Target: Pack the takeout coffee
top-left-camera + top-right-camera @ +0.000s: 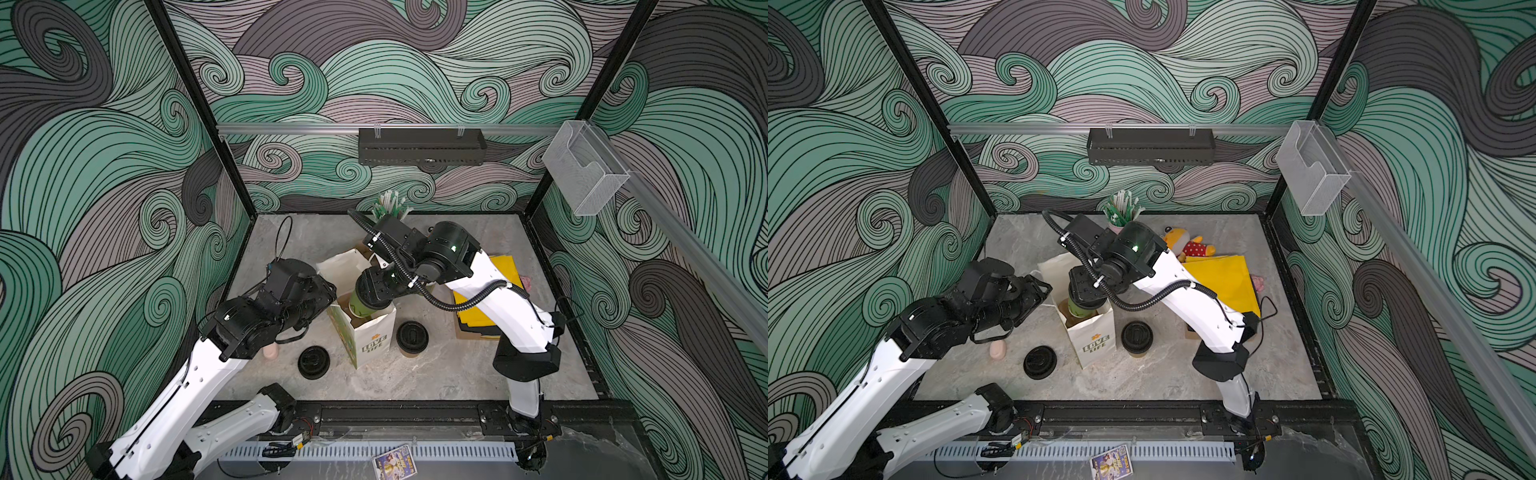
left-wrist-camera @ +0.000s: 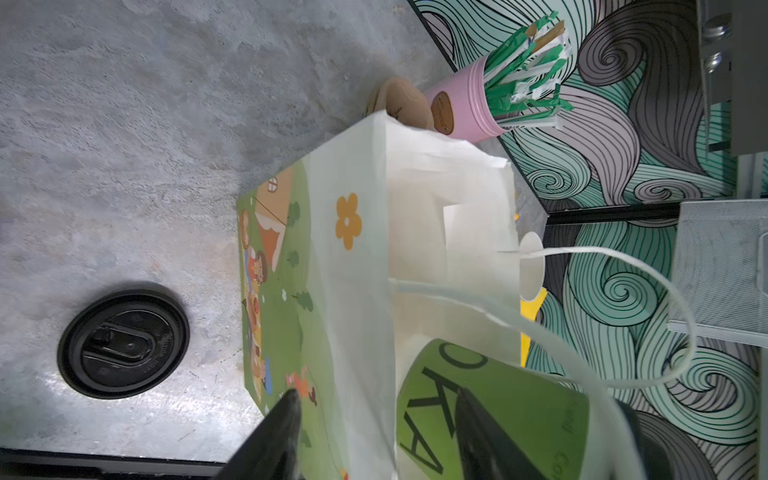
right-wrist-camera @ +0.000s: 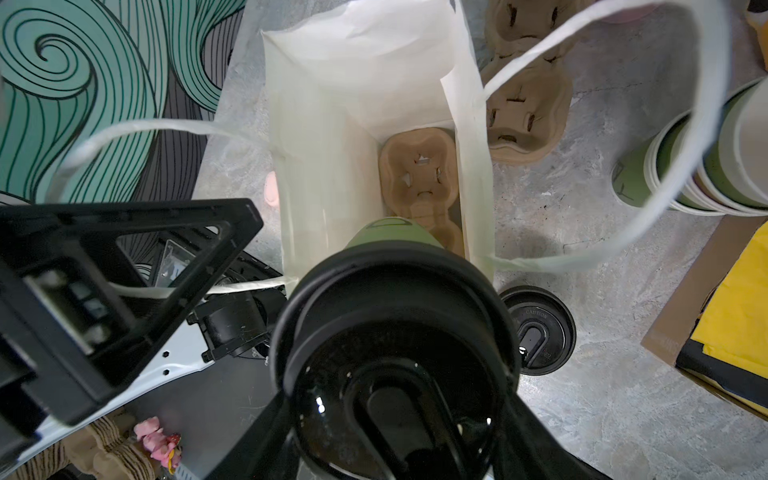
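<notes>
A green paper cup (image 3: 386,235) with a black lid (image 3: 395,332) hangs in the mouth of the white paper bag (image 1: 370,340) (image 1: 1094,340), and my right gripper (image 3: 395,415) is shut on it. The cup also shows in both top views (image 1: 361,305) (image 1: 1077,307). A brown pulp carrier (image 3: 419,174) lies at the bag's bottom. My left gripper (image 2: 378,395) is open, with the bag's near wall (image 2: 353,249) between its jaws and the green cup (image 2: 498,399) just behind. The brown cup with its black lid (image 1: 411,337) (image 1: 1136,337) (image 3: 538,332) stands right of the bag.
A loose black lid (image 1: 313,362) (image 2: 123,344) lies left of the bag. At the back are a pink holder of straws (image 1: 1121,212), spare carriers (image 3: 523,83) and stacked lidless cups (image 3: 706,166). A box of yellow bags (image 1: 1221,282) and a plush toy (image 1: 1187,245) sit right.
</notes>
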Action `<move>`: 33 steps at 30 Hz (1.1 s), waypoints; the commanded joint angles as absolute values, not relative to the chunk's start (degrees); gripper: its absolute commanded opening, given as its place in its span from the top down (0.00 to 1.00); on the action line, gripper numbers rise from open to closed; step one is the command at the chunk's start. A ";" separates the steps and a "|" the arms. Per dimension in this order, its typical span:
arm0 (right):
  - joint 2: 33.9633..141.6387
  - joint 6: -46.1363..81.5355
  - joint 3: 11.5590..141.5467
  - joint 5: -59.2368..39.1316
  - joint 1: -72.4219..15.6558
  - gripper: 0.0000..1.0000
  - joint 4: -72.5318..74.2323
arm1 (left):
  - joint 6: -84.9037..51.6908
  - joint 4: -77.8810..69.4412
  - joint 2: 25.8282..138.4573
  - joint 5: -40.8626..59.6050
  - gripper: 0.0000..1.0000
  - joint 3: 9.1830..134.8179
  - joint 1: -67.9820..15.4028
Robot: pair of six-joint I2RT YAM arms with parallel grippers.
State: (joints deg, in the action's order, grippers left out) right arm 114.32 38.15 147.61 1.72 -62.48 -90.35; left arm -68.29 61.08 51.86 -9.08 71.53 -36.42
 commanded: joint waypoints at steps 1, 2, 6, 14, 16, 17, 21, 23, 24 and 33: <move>116.51 38.41 148.99 3.53 -63.35 0.45 -92.44 | -64.83 65.36 51.54 -9.62 0.44 73.72 -36.56; 117.11 38.33 149.08 3.77 -63.54 0.45 -92.63 | -64.52 65.72 51.51 -9.40 0.47 73.81 -36.56; 119.06 37.98 149.20 4.94 -64.08 0.45 -93.53 | -63.80 65.85 50.60 -9.23 0.61 73.51 -36.61; 123.03 35.35 150.39 4.65 -64.40 0.45 -94.02 | -63.32 65.34 49.47 -8.04 0.79 72.51 -36.58; 123.77 34.38 150.41 4.22 -64.48 0.44 -94.13 | -63.37 65.38 49.32 -7.91 0.81 72.43 -36.61; 124.10 33.81 150.32 4.05 -64.53 0.44 -94.29 | -63.34 65.26 49.28 -7.91 0.82 72.34 -36.58; 125.11 32.03 150.34 3.91 -64.40 0.44 -94.63 | -63.50 64.96 48.64 -7.91 0.86 71.64 -36.58; 125.69 31.73 150.33 3.83 -64.33 0.44 -94.94 | -63.57 64.85 48.47 -7.94 0.87 71.34 -36.57; 125.83 31.74 150.39 3.87 -64.32 0.44 -95.03 | -63.63 64.90 48.51 -7.83 0.87 71.28 -36.56; 128.51 34.43 151.31 2.91 -64.24 0.44 -95.16 | -63.72 64.72 48.35 -7.65 0.90 70.65 -36.59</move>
State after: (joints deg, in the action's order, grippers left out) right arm 127.59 33.23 149.71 3.25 -64.34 -92.01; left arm -64.29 63.88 48.88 -8.10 71.16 -36.42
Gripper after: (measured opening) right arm 0.636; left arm 0.100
